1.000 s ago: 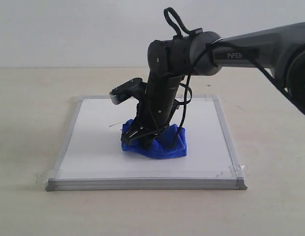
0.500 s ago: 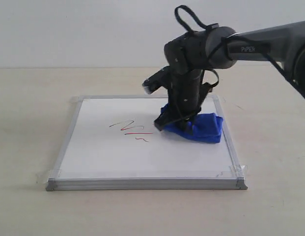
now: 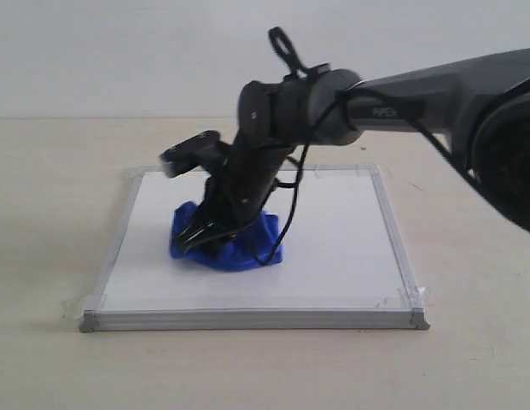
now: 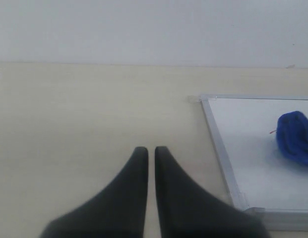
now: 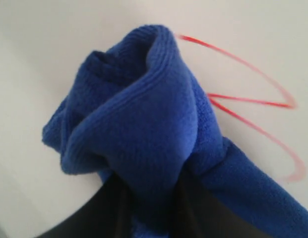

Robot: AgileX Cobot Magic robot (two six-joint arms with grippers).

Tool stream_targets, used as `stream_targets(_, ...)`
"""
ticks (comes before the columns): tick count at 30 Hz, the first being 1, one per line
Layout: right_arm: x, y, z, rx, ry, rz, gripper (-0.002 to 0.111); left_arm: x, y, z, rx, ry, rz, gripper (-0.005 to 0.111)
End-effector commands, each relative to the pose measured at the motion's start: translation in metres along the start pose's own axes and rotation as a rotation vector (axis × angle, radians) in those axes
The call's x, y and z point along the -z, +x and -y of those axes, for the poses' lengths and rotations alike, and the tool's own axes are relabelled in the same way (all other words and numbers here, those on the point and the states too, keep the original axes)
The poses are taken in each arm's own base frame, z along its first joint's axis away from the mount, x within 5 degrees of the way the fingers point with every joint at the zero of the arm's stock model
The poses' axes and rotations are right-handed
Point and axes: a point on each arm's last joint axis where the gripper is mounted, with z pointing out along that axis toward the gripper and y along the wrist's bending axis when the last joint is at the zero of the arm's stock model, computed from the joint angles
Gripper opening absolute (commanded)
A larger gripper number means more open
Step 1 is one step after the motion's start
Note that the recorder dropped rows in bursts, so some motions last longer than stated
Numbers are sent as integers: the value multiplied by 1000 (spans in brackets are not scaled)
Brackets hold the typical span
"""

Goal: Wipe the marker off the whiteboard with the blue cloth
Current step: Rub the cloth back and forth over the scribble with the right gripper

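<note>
The whiteboard [image 3: 333,248] lies flat on the table, silver-framed. The bunched blue cloth [image 3: 235,248] rests on its left-centre, pressed down by my right gripper [image 3: 200,239], which is shut on it. In the right wrist view the blue cloth [image 5: 139,114] fills the middle, and red marker lines [image 5: 248,101] show on the white surface beside it. In the exterior view the marker is hidden under cloth and arm. My left gripper [image 4: 151,151] hovers shut over bare table, off the whiteboard's [image 4: 253,148] edge, with the blue cloth [image 4: 295,136] in the distance.
The beige table [image 3: 51,213] surrounds the board on all sides. Clear tape [image 3: 410,297] holds the board's corners. A pale wall [image 3: 119,51] stands behind. The right arm [image 3: 418,94] stretches in from the right above the board.
The right gripper has swept the cloth from the board's right side leftward over the red marks, which showed half a second ago and are now covered.
</note>
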Motion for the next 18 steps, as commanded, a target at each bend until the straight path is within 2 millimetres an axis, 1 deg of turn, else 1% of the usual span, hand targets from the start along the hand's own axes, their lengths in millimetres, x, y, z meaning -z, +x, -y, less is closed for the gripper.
stream_targets(1, -6, -2, -18, 107, 1, -43, 0, 0, 0, 0, -3, -2, 12, 5)
stream_targets(2, -4, -2, -13, 95, 28, -52, 0, 0, 0, 0, -3, -2, 12, 5)
stream_targets(3, -1, -2, -3, 71, 60, -59, 0, 0, 0, 0, -3, -2, 12, 5)
stream_targets(6, 12, -1, 33, -24, 174, -66, 0, 0, 0, 0, -3, -2, 12, 5)
stream_targets(7, 19, 0, 50, -90, 220, -53, 0, 0, 0, 0, -3, -2, 12, 5)
stream_targets(9, 28, 0, 70, -201, 267, -19, 0, 0, 0, 0, -3, -2, 12, 5)
stream_targets(10, 36, 0, 87, -300, 273, 27, 0, 0, 0, 0, -3, -2, 12, 5)
stream_targets(11, 38, -1, 89, -324, 253, 44, 0, 0, 0, 0, -3, -2, 12, 5)
stream_targets(13, 27, -4, 73, -276, 135, 44, 0, 0, 0, 0, -3, -2, 12, 5)
stream_targets(14, 10, -4, 57, -217, 76, 12, 0, 0, 0, 0, -3, -2, 12, 5)
stream_targets(15, 0, -3, 48, -192, 56, -16, 0, 0, 0, 0, -3, -2, 12, 5)
stream_targets(16, -17, 1, 32, -142, 20, -90, 0, 0, 0, 0, -3, -2, 12, 5)
stream_targets(17, -25, 3, 25, -101, -2, -136, 0, 0, 0, 0, -3, -2, 12, 5)
stream_targets(18, -35, 9, 13, -22, -44, -218, 0, 0, 0, 0, -3, -2, 12, 5)
